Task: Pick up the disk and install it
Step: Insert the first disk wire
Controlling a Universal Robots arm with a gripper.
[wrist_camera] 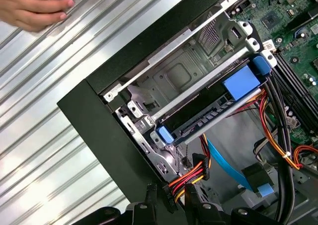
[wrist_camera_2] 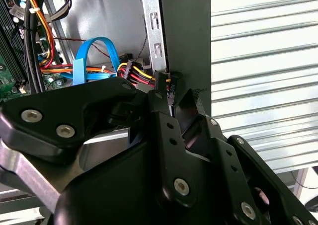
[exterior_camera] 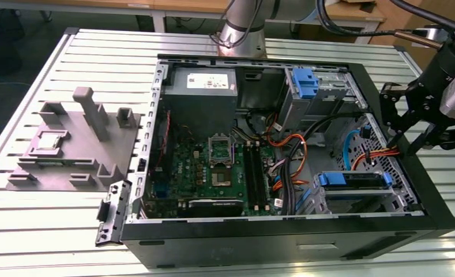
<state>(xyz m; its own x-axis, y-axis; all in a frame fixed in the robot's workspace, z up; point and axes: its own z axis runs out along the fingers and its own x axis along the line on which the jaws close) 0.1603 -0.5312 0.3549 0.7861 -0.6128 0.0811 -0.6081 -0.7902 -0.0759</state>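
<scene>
Disk [exterior_camera: 352, 180], one, blue-framed, sits slotted in the drive cage [exterior_camera: 362, 202] at the near corner of the open computer case [exterior_camera: 289, 236]. In the first wrist view the disk [wrist_camera: 211, 111] is a dark slab between two blue ends, one bare slot beside it, its label hidden. One person's hand [wrist_camera: 32, 6] is over the slatted table [wrist_camera: 44, 86] outside that corner, curled over something I cannot make out. One grey fixture block [exterior_camera: 73, 150] stands on the table at the exterior view's left. Farther in lies one green motherboard [exterior_camera: 211, 167]; beyond it a second blue carrier [exterior_camera: 305, 83] stands upright near one grey power-supply box [exterior_camera: 200, 86]. One arm [exterior_camera: 243, 23] rises behind the case and bends round to the exterior view's right; its gripper [exterior_camera: 408, 141] hangs over the case wall there, pointing down, fingers spread apart, grasping nothing.
</scene>
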